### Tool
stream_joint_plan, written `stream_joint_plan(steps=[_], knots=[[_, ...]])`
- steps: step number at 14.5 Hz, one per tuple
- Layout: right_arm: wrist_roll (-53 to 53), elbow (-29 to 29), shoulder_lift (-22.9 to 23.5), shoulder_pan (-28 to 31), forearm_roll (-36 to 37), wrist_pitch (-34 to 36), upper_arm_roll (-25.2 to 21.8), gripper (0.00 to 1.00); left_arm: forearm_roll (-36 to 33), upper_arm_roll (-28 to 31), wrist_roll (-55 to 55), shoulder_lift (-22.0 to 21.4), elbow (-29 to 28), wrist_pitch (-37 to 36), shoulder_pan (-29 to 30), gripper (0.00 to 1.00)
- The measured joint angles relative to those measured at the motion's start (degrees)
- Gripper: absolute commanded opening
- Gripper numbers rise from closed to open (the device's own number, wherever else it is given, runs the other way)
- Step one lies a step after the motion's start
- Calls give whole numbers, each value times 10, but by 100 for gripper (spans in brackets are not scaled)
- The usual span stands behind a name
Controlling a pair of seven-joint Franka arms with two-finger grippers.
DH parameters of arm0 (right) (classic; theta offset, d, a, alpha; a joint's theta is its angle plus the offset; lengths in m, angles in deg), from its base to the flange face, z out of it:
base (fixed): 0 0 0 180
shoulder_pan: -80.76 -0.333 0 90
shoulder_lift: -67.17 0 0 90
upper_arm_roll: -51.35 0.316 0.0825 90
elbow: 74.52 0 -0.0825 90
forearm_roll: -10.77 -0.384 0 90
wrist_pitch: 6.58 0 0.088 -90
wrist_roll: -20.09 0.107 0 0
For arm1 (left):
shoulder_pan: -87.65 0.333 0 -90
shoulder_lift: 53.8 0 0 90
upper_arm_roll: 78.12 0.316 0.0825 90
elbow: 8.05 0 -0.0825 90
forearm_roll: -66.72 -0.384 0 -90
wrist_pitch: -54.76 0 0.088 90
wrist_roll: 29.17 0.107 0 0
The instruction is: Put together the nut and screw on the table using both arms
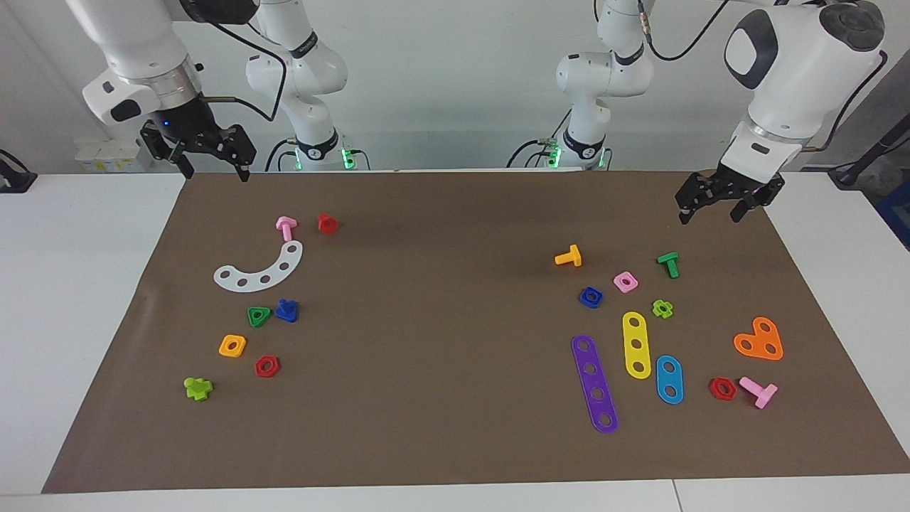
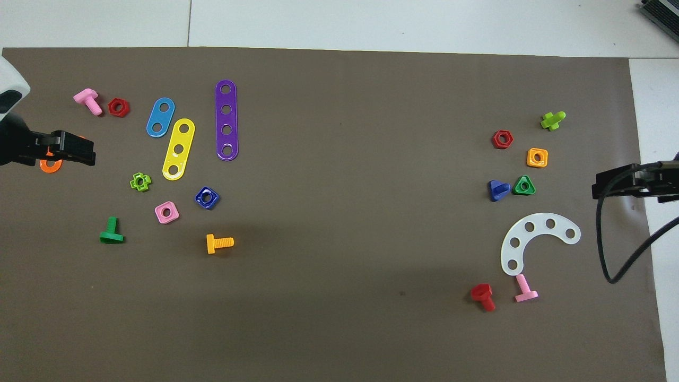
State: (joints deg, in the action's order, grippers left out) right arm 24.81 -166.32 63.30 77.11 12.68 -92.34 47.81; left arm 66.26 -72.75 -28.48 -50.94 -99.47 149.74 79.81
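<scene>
1. Left pincer (image 1: 725, 203) hangs in the air over the mat edge at its own arm's end of the counter (image 1: 455, 501), fingers apart, holding nothing.
2. Right pincer (image 1: 206, 153) hangs over the mat's edge at the right arm's end, fingers apart, also holding nothing.
3. Nut (image 1: 591, 296) – dark blue, flat on the mat, well apart from the left pincer and toward the mat's middle, just beside a pink square nut (image 1: 625, 281).
4. Screw (image 1: 286, 311) – dark blue, on the mat well apart from the right pincer, touching or nearly touching a green triangular nut (image 1: 259, 316).
5. Step, judged: nothing grasped yet, so this is the start. The next move calls for each pincer to come down on its own part without nudging the neighbour.
6. Counts: one dark-blue nut, one dark-blue screw, two arms, two red hex nuts, two pink bolts.
</scene>
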Motion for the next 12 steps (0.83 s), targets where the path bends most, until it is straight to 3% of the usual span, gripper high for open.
stream_joint_plan(steps=[12], knots=[[0, -4, 0, 0, 0, -8, 0, 100, 0, 0, 0, 0, 0, 0, 0, 100]])
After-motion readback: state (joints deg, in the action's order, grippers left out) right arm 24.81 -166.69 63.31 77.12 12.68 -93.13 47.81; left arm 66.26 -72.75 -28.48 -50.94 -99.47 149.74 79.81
